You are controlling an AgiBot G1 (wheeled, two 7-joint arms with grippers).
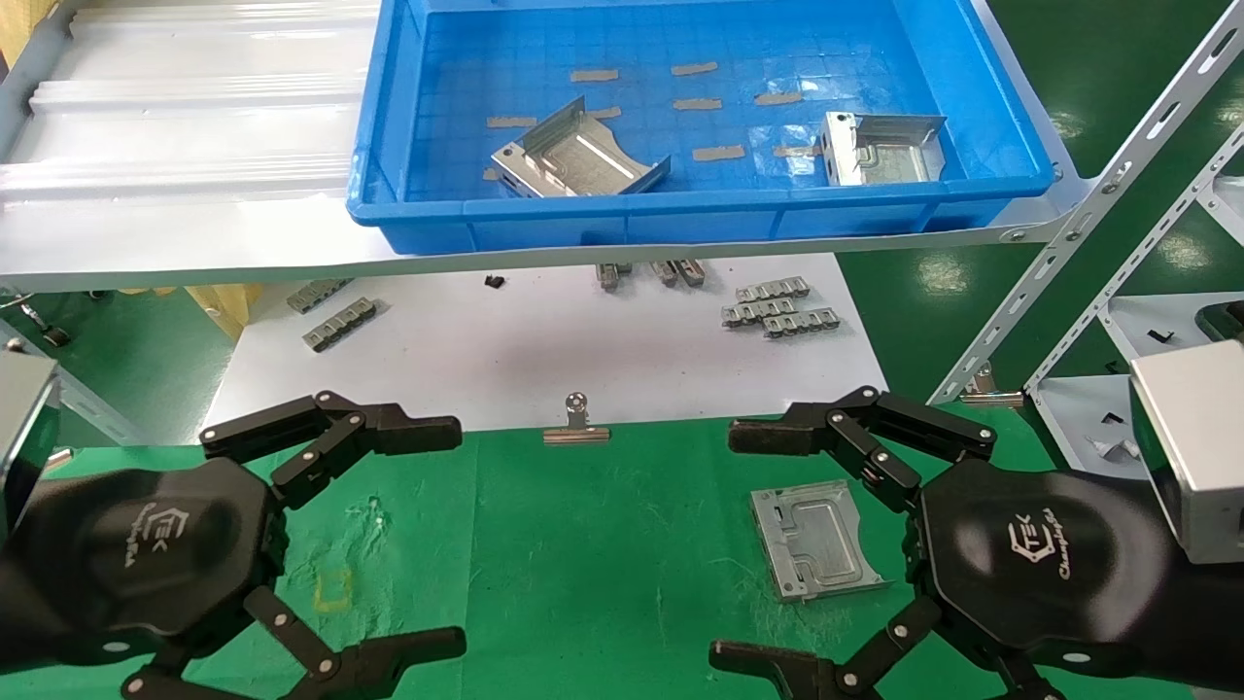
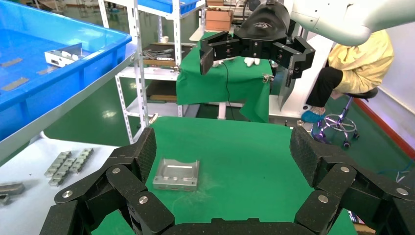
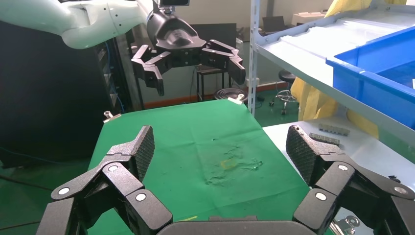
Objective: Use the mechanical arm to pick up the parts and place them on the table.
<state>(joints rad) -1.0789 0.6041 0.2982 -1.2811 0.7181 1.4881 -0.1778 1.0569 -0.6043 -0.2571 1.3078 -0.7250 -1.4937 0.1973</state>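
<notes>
Green table [image 1: 583, 564] in head view: 1 part [image 1: 814, 538] flat beside right gripper [image 1: 753, 544], 2 parts [image 1: 578, 156] in blue bin [image 1: 680, 209]. Left gripper [image 1: 437, 535] spread wide, empty. Left wrist: part [image 2: 177, 174] on cloth. Right wrist: fingers [image 3: 139, 149] apart, nothing held.

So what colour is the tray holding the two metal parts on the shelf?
Bright blue. The tray shows best in the head view, with two silver parts inside.

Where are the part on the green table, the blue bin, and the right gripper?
part on the table [image 1: 814, 538]: head view, embossed centre.
blue bin [image 1: 680, 216]: head view, front wall.
right gripper [image 1: 739, 544]: head view, midway between open fingertips.
</notes>
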